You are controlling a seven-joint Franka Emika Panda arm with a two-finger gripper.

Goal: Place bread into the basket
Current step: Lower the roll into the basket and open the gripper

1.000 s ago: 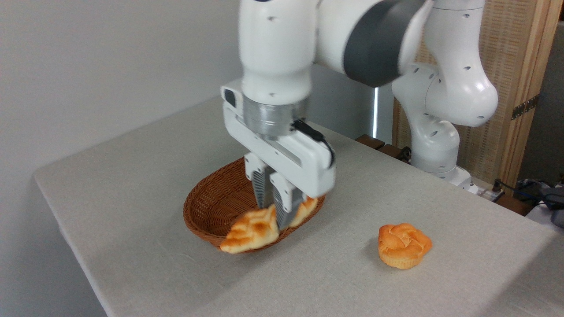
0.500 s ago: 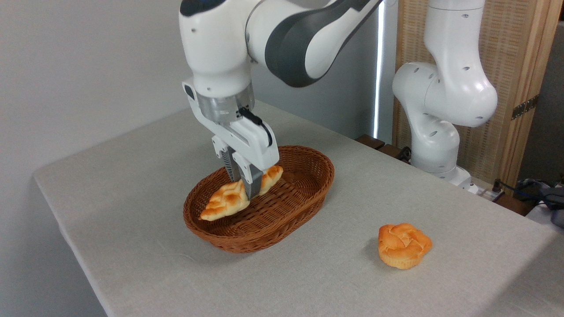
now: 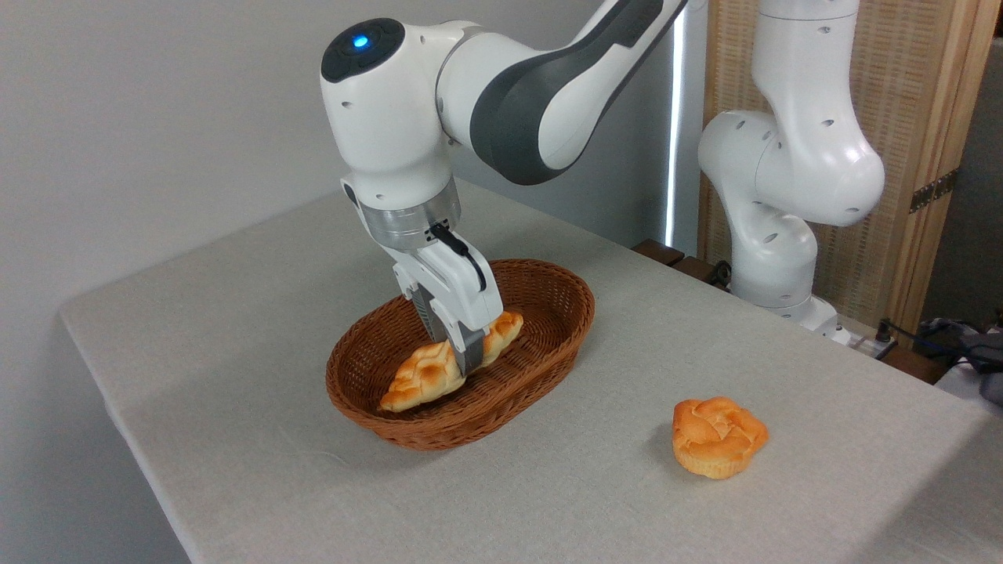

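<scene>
The claw (image 3: 458, 354) is clamping the bread (image 3: 448, 364) across its middle, holding it low inside the basket (image 3: 548, 294), tilted. Letting go is all that's remaining, I'd say. A bun (image 3: 718, 436) is sitting well off to its right on the bench (image 3: 235, 313).

Bright, even, diffuse light, sharp frame, no motion blur. Soft shadows fall left and toward the camera on the table (image 3: 235, 329), under the basket (image 3: 548, 290) and beside the bun (image 3: 718, 435). Mild sheen on arm shells (image 3: 791, 157). Bright daylight strip (image 3: 672, 125) behind, slightly blown.
</scene>
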